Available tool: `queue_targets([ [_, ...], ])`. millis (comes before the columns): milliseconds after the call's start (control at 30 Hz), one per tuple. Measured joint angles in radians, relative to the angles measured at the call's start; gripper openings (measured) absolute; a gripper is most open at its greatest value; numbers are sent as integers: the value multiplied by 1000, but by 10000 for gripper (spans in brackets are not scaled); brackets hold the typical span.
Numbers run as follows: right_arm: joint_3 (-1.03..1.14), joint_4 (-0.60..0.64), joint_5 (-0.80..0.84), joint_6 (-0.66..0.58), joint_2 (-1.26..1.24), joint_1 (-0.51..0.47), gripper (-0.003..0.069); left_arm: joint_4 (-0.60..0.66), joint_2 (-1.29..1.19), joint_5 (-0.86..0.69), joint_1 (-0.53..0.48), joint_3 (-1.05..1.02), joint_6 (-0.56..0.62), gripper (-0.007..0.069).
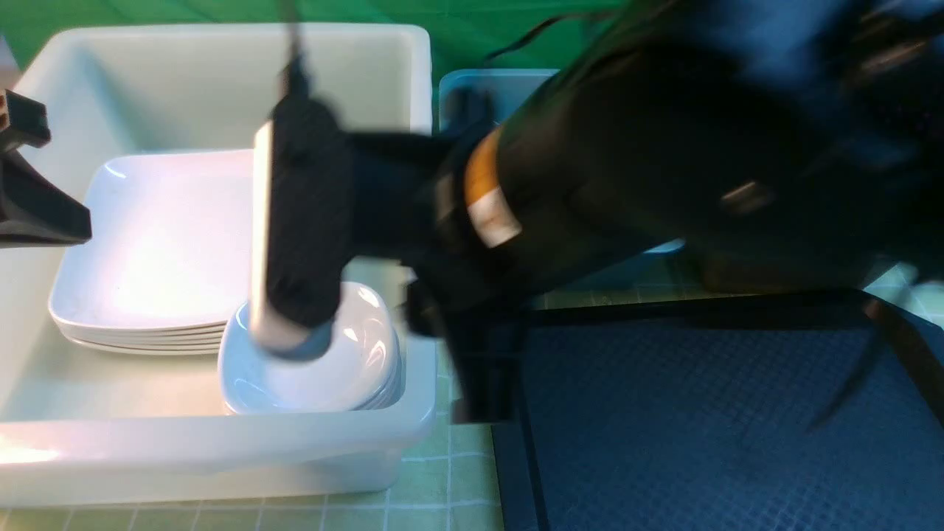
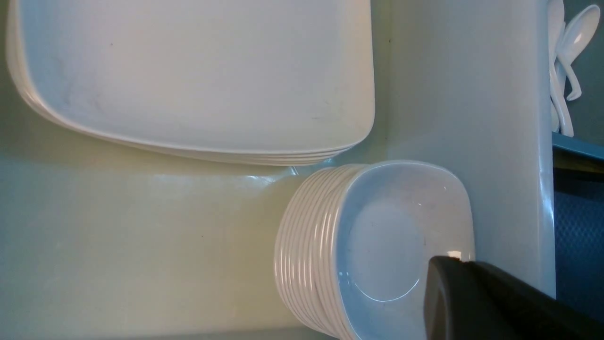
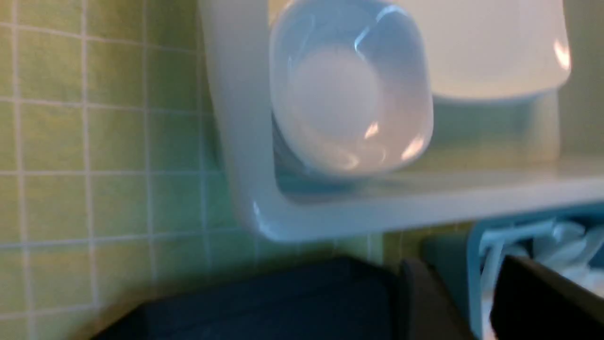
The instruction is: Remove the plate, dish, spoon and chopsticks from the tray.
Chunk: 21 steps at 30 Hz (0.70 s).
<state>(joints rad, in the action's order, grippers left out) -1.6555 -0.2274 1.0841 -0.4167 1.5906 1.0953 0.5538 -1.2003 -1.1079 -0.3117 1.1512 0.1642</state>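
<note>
The black tray lies at the right, and the part I see is bare. In the white tub, a stack of square plates sits beside a stack of small deep dishes. My right arm reaches blurred across the scene. Its gripper hangs open and empty by the tub's near right corner, over the tray's edge. In the right wrist view the right gripper has parted fingers. My left gripper is shut and empty by the tub's left wall. White spoons lie in the blue tub. No chopsticks show.
The blue tub stands behind the tray, right of the white tub, mostly hidden by my right arm. A green checked cloth covers the table. My left arm sits at the white tub's left wall.
</note>
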Motion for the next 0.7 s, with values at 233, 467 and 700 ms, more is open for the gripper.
queue_targets([
  [233, 14, 1, 117, 261, -261, 0, 8, -25, 0, -1, 0, -1, 4, 13],
  [467, 141, 2, 122, 417, -619, 0, 1, -26, 0, -4, 0, -1, 14, 15],
  [700, 537, 39, -162, 441, -972, 0, 1, -26, 0, -3, 0, -1, 43, 20],
])
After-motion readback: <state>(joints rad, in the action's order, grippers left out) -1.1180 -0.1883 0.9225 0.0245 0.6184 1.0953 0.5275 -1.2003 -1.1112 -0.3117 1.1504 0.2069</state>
